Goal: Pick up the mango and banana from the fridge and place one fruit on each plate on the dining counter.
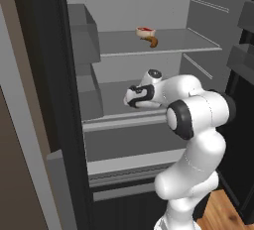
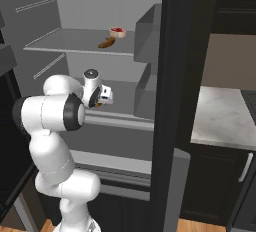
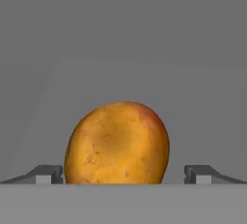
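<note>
The mango (image 3: 118, 143), orange-brown and round, sits on the middle shelf of the open fridge (image 1: 149, 50), between the fingers (image 3: 48, 174) of my gripper (image 3: 123, 174). The gripper is open: its left tip is almost at the fruit and a gap remains on the right. From the right base view, the gripper (image 2: 102, 98) reaches over that shelf with a bit of the mango (image 2: 99, 104) under it. The banana (image 1: 154, 42) (image 2: 106, 42) lies on the upper shelf. The plates are out of view.
A red-and-white meat piece (image 1: 145, 31) (image 2: 118, 32) lies just behind the banana. Grey door bins (image 1: 84, 40) line the left door. The dark fridge wall (image 2: 172, 101) stands to the right, with a pale marbled counter top (image 2: 225, 116) beyond it.
</note>
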Motion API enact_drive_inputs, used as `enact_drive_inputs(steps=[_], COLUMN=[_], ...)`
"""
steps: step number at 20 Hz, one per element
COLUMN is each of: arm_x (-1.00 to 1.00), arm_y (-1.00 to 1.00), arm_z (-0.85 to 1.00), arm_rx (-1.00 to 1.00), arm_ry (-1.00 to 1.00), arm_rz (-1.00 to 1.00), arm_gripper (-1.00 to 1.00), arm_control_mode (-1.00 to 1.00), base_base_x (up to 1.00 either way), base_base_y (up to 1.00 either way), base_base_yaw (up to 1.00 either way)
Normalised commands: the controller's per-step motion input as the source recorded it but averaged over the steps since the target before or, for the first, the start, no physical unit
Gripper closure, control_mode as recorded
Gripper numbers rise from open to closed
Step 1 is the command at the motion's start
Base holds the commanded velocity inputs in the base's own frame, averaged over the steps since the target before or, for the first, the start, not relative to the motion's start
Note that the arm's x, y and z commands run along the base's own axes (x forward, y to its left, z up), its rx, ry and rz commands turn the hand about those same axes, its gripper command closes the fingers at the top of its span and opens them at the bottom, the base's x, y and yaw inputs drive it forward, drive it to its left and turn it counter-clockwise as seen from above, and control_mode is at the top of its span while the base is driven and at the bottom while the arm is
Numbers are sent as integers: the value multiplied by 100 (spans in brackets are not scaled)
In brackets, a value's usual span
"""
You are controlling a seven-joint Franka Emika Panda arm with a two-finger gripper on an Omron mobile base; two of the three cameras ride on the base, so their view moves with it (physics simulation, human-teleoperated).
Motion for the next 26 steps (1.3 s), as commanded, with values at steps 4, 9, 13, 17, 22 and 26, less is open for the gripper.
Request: enact_drive_inputs(steps=[4,9,13,17,22,26], arm_x=[37,33,-2,-29,-44,-74], arm_y=[0,2,1,0,-3,-22], arm_z=[-18,-19,-37,-45,-46,-17], arm_rx=[0,0,0,0,0,3], arm_ry=[4,1,14,25,22,-11], arm_rz=[1,2,1,0,0,1], arm_gripper=[-100,-100,100,100,100,100], arm_control_mode=[-100,-100,-100,-100,-100,-100], base_base_x=[0,0,0,0,0,0], base_base_y=[0,0,0,0,0,0], base_base_yaw=[0,0,0,0,0,0])
